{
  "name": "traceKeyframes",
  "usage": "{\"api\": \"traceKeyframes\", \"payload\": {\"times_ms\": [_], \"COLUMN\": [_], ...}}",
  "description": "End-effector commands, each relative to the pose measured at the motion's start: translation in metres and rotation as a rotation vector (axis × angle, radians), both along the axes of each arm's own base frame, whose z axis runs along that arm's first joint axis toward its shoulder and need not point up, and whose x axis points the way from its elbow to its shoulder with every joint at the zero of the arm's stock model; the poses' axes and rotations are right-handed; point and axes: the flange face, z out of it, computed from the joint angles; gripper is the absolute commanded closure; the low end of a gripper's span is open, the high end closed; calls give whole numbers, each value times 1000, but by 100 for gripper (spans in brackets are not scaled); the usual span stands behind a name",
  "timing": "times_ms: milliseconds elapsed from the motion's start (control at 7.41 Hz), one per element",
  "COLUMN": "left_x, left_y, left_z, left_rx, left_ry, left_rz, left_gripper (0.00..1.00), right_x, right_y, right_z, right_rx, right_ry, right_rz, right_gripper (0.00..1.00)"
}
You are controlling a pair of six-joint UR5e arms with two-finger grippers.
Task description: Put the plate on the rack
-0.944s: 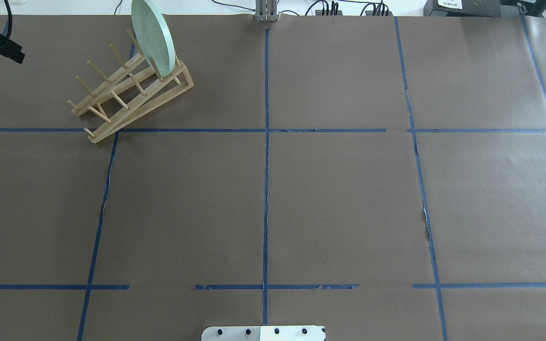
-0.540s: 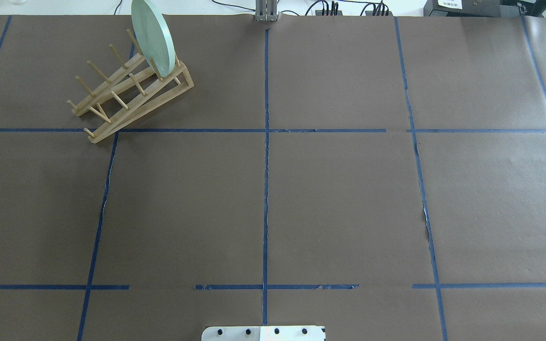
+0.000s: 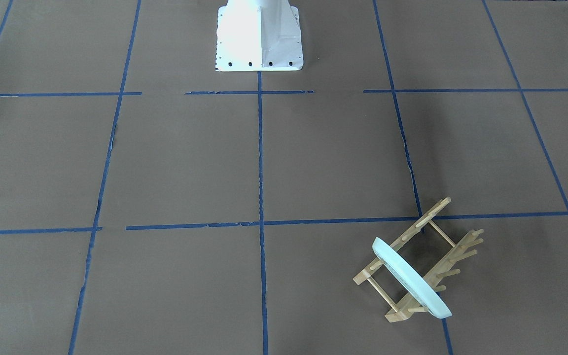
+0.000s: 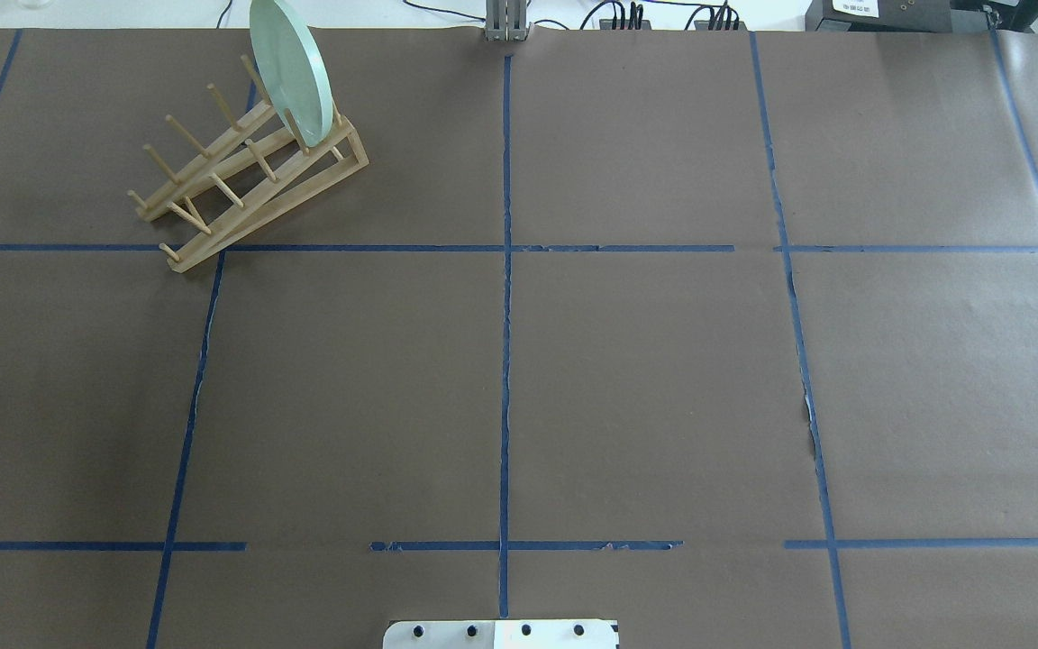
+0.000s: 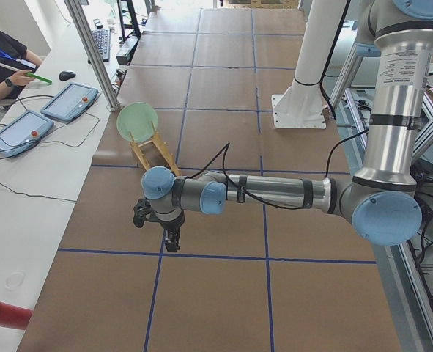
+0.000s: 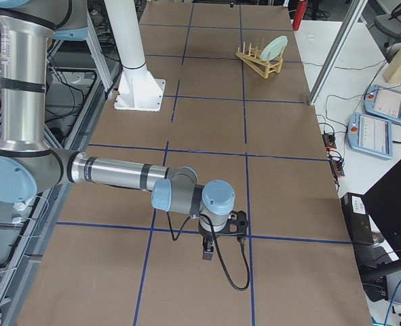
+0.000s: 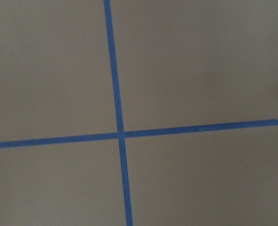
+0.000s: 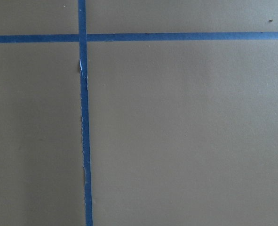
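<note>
Glossy mint plate (image 4: 289,68) stands edgewise in rack (image 4: 231,233); left tool (image 5: 171,242), right tool (image 6: 207,255): empty; whether open, cannot tell.

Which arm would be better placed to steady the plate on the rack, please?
Left, probably: the plate stands in the rack on the table's left side, and the left gripper hangs nearer it; the right gripper is far across.

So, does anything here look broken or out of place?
Nothing serious. The plate stands on edge in the end slot of the rack, as meant. Only the brown paper has a small tear, on the robot's right side.
</note>
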Motion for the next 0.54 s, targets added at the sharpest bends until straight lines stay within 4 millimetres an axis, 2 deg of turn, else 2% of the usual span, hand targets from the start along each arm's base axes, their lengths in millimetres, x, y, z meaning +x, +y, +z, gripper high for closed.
{"api": "traceKeyframes", "payload": {"times_ms": [0,135,270,405], "left_x": [-40,-48,-49,-50], "left_y": [17,18,29,31], "left_z": [11,-3,-2,-2], "left_rx": [-20,2,-1,2], "left_ry": [21,32,32,32], "left_rz": [-78,-94,-96,-97], "left_gripper": [0,0,0,0], "right_x": [0,0,0,0], "right_y": [0,0,0,0], "right_z": [0,0,0,0], "right_rx": [0,0,0,0], "right_ry": [0,0,0,0], "right_rz": [0,0,0,0], "right_gripper": [0,0,0,0]}}
